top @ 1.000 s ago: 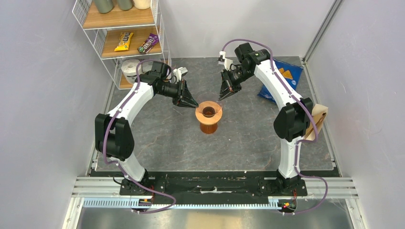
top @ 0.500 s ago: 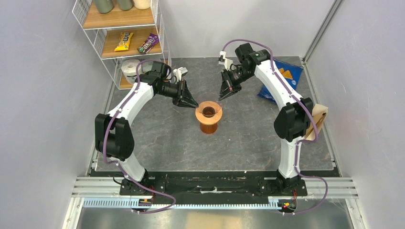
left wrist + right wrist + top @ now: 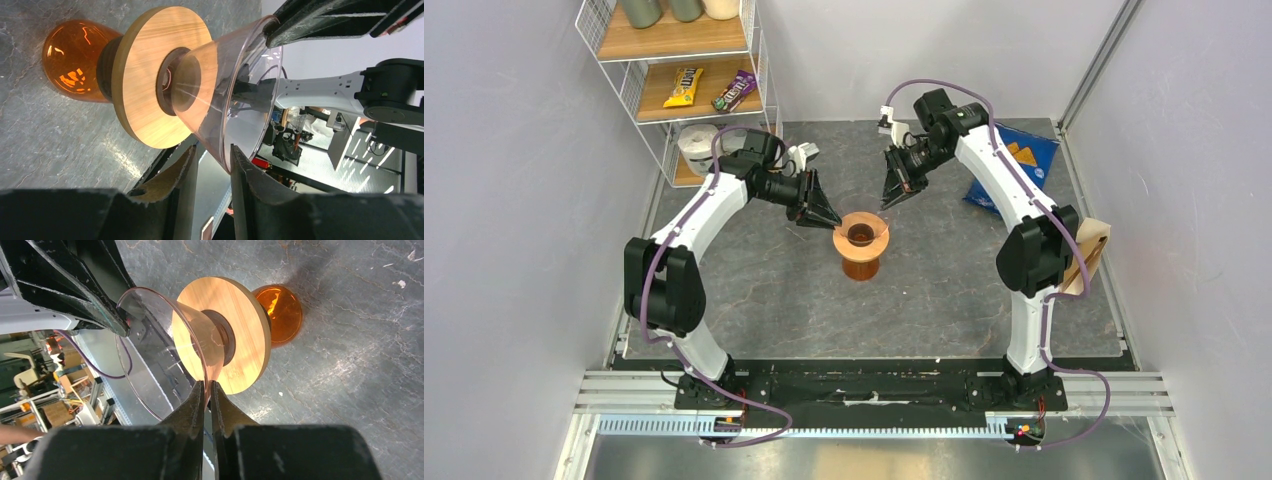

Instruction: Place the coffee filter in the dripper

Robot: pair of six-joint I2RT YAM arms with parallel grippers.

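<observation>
The dripper (image 3: 860, 243) stands upright mid-table: orange base, wooden disc, clear cone on top. It also shows in the left wrist view (image 3: 145, 75) and the right wrist view (image 3: 240, 340). My left gripper (image 3: 829, 216) is at the rim's left side; its jaws (image 3: 213, 150) are open, with the cone's edge against one finger (image 3: 245, 175). My right gripper (image 3: 892, 197) is at the rim's far right side, its jaws (image 3: 207, 384) closed on the thin cone wall. A light-brown paper piece (image 3: 1092, 250) that looks like the coffee filter lies at the table's right edge, partly behind the right arm.
A white wire shelf (image 3: 674, 80) with snack bars stands at the back left, with a white paper roll (image 3: 696, 143) on its bottom level. A blue crisp bag (image 3: 1014, 160) lies at the back right. Grey walls close in both sides.
My left gripper has opened its jaws slightly at the dripper's rim. My right gripper has barely shifted. The dripper has not moved.
</observation>
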